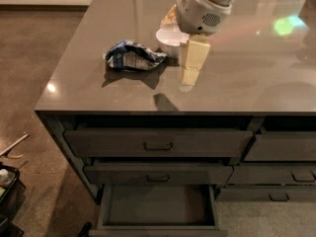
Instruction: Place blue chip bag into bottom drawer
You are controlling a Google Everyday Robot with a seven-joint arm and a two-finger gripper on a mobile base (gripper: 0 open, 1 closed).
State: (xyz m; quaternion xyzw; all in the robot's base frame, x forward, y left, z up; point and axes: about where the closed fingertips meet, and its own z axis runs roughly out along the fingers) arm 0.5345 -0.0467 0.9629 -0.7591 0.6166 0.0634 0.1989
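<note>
From where I stand, the robot's arm ends in a bulky, rounded wrist housing (pixel 197 4) of glossy white plastic, smooth-shelled with soft curved edges. On its lower side there's a small oval patch of dark dotted vent holes (pixel 211 19). Beneath that comes the gripper (pixel 190 73), a pale cream, blocky piece stepped in squared segments, duller than the white shell above it. It hangs well above the glossy dark grey countertop (pixel 247 78), near the middle.
</note>
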